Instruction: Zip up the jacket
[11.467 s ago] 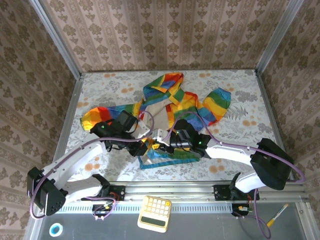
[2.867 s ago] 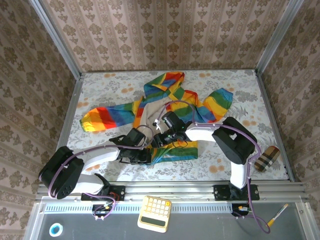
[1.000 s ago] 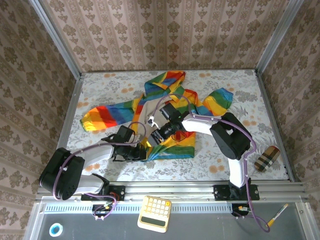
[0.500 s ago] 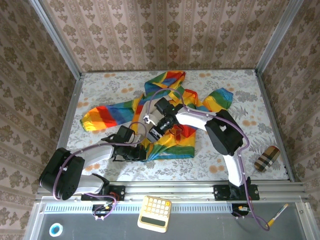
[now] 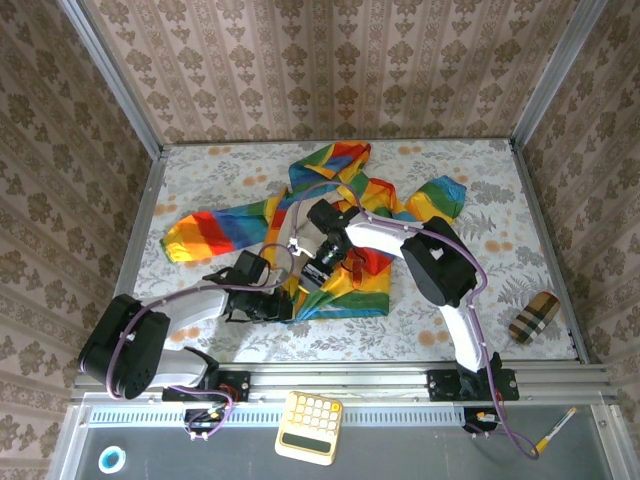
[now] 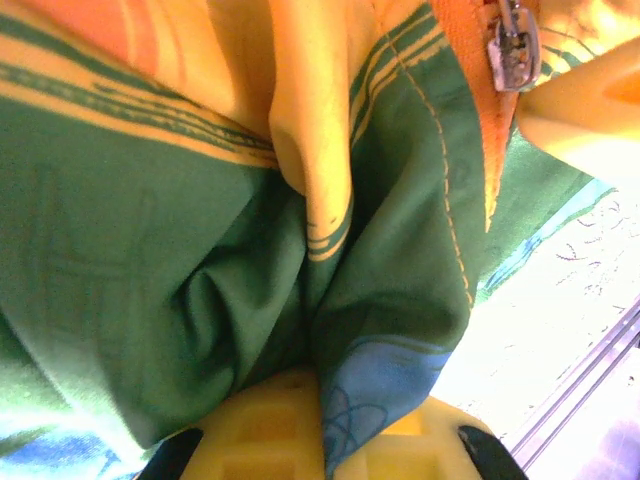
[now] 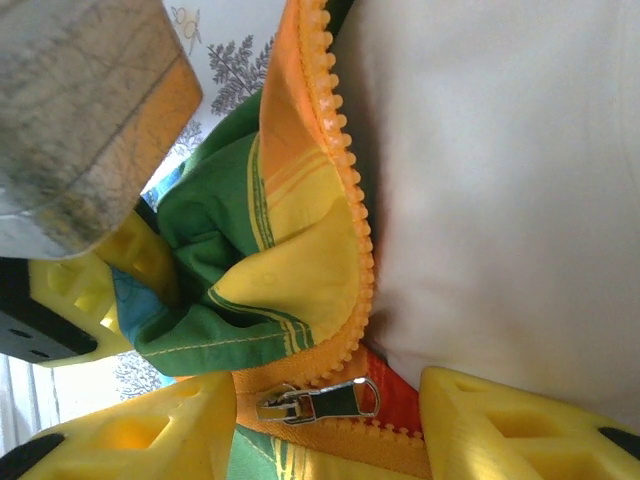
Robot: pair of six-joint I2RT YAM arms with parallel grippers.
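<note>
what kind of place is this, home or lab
Probably a robot test cell: wallpapered panels in a metal frame enclose the table, and the left arm and right arm are bolted to a rail at its near edge.

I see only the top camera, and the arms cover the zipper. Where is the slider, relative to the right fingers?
Observer: In the right wrist view the slider lies between the right fingers, which stand apart on either side of it.
Operator: Is the zipper closed beyond the slider?
Observer: No. One row of orange teeth runs free there, with beige lining beside it.
Operator: What do the left fingers hold?
Observer: The left fingers are shut on the jacket, on its green and blue fabric.
</note>
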